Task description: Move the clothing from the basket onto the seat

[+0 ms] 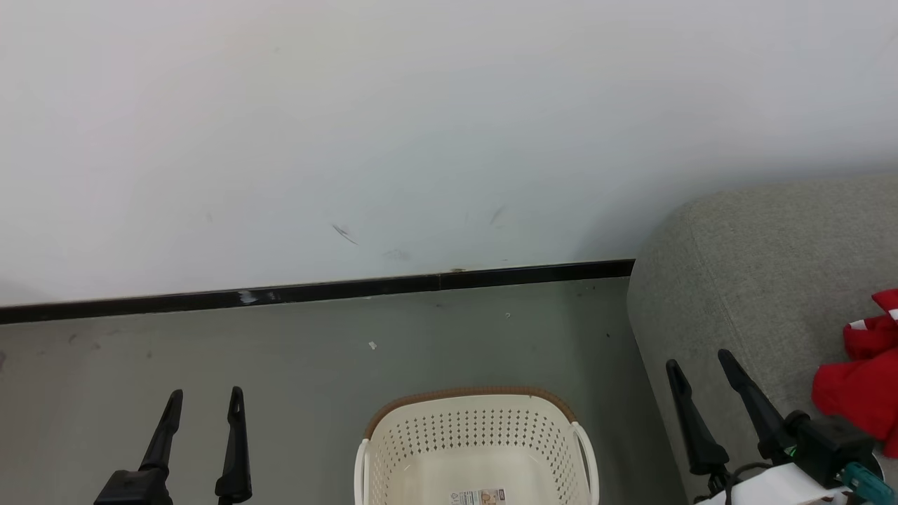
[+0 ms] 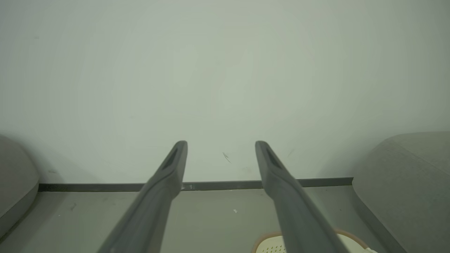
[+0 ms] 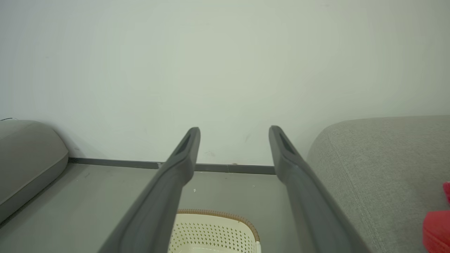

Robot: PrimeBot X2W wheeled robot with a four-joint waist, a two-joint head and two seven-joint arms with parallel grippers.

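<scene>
The basket (image 1: 471, 435) stands on the grey floor (image 1: 280, 365) straight in front of me, between my 2 pincers. The part of its inside that I can see from my head is bare cream plastic, with 1 small printed label (image 1: 478, 496) lying on the bottom. The clothing (image 1: 859, 393) lies in a red heap with white stripes on the seat (image 1: 758, 280) to my right, well apart from the basket. My left pincer (image 1: 205, 393) hangs released over the floor left of the basket, its 2 fingers spread and grasping nothing. My right pincer (image 1: 698, 358) is just as wide open and bare, held at the seat's near edge beside the clothing. My left wrist camera catches just a sliver of the basket's brown rim behind 1 finger and the seat's corner. My right wrist camera takes in more of the basket's perforated wall and a red edge of the clothing at its lower right. Both wrist cameras show a second grey cushion (image 3: 28, 158) on the far left, against the white wall (image 1: 421, 105).
</scene>
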